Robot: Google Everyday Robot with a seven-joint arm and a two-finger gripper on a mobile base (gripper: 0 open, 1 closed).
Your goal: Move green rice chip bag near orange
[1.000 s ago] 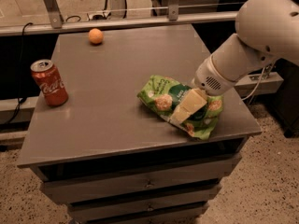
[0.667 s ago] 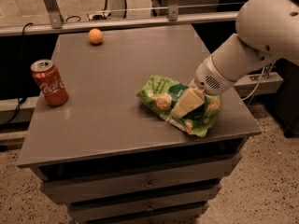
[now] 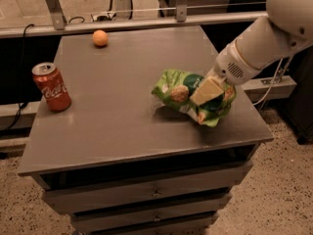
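Observation:
The green rice chip bag (image 3: 182,89) is crinkly light green with a dark round logo and pictured beige chips. It is over the right side of the grey table (image 3: 122,116). My gripper (image 3: 209,91) comes in from the right on a white arm and is shut on the bag's right part. The bag hangs slightly above the tabletop, with a shadow under it. One cream finger (image 3: 205,89) lies across the bag's front. The orange (image 3: 100,37) sits at the far left of the table, well apart from the bag.
A red Coca-Cola can (image 3: 51,87) stands upright near the table's left edge. A metal rail (image 3: 146,22) runs behind the far edge. Drawers (image 3: 146,192) are under the tabletop. A cable (image 3: 274,80) hangs at the right.
The gripper has lifted the bag a little off the tabletop and drawn it slightly up and away. The orange and the can have not moved.

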